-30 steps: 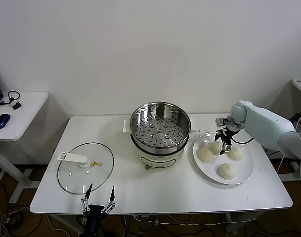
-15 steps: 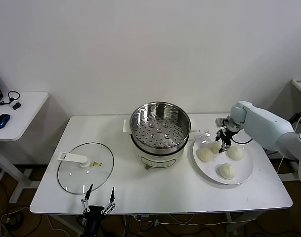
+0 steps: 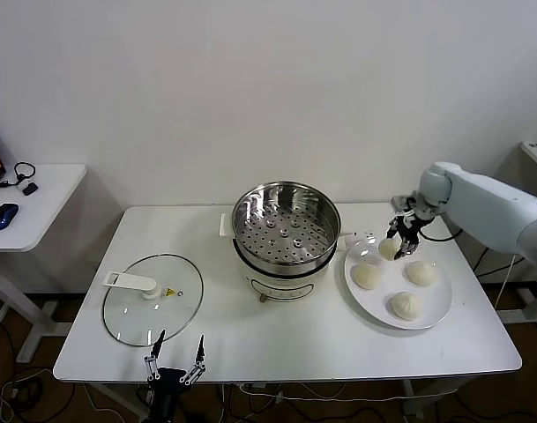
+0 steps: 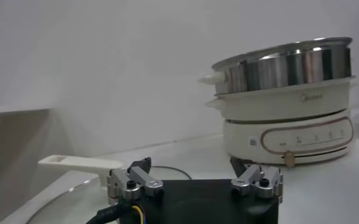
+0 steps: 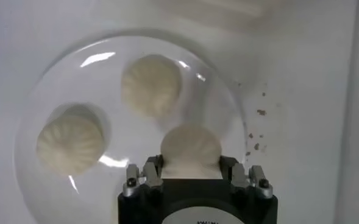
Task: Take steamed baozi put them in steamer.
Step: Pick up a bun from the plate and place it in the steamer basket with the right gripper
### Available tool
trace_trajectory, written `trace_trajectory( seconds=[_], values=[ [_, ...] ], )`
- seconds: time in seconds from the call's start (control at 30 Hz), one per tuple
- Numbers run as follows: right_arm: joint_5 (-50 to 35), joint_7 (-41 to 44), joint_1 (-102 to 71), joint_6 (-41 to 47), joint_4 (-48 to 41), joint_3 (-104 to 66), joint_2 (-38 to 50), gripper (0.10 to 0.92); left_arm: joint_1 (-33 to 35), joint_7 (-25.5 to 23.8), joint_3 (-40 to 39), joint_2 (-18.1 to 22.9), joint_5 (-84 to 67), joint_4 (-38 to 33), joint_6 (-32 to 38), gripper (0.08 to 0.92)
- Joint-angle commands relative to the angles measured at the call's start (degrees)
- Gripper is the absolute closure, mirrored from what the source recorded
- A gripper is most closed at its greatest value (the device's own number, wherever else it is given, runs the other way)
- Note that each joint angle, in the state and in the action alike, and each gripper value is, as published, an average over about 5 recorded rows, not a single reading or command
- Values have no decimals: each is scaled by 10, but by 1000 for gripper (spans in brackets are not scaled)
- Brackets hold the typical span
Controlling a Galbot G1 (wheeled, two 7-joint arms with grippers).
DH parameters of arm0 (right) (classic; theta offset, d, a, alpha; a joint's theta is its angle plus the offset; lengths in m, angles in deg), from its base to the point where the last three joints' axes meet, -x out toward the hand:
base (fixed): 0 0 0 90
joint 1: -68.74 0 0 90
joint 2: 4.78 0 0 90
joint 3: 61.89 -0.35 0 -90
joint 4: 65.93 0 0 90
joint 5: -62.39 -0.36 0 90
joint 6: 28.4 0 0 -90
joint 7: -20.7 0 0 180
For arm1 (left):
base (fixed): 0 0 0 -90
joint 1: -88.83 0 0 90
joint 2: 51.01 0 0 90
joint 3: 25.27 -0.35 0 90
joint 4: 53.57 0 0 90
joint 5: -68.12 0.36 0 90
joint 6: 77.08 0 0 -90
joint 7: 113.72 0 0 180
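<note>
My right gripper (image 3: 397, 240) is shut on one baozi (image 3: 389, 249) and holds it just above the far edge of the white plate (image 3: 437, 308). In the right wrist view that baozi (image 5: 190, 150) sits between the fingers. Three more baozi lie on the plate: one at the left (image 3: 366, 276), one at the right (image 3: 421, 272), one at the front (image 3: 404, 305). Two of them show in the right wrist view (image 5: 151, 85) (image 5: 70, 145). The steel steamer (image 3: 286, 225) stands empty on its white cooker base left of the plate; it also shows in the left wrist view (image 4: 289, 64). My left gripper (image 3: 174, 351) is open and parked at the table's front edge.
The glass lid (image 3: 153, 300) with a white handle lies flat at the table's front left, just beyond my left gripper; its handle shows in the left wrist view (image 4: 75, 163). A side table with a blue mouse (image 3: 2, 215) stands at far left.
My right gripper has lifted the baozi up off the plate and slightly toward the back. The left arm has not moved.
</note>
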Motion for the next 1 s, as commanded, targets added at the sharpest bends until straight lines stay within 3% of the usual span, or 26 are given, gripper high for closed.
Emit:
trace_trajectory(
  seconds=[0.03,0.33,0.43,0.63,0.87,1.0],
  values=[
    [-44,8,197,-75,90,116,23,406,1,0,-4,5,5,0,-1,177],
    [-58,-40,250,-369,65,128,-67,417,-2,2,-10,8,10,2,-1,177],
    [-51,-73,248,-428,66,126,-104,401,-3,2,-10,10,11,2,-2,177],
    [-10,-108,209,-441,32,105,-192,384,-5,3,-7,13,8,2,-3,177],
    [94,-107,128,-441,-126,61,-293,373,-10,3,-5,16,4,-1,-4,177],
    [99,-112,99,-441,-132,55,-311,372,-13,3,-4,17,2,1,-3,177]
  ],
)
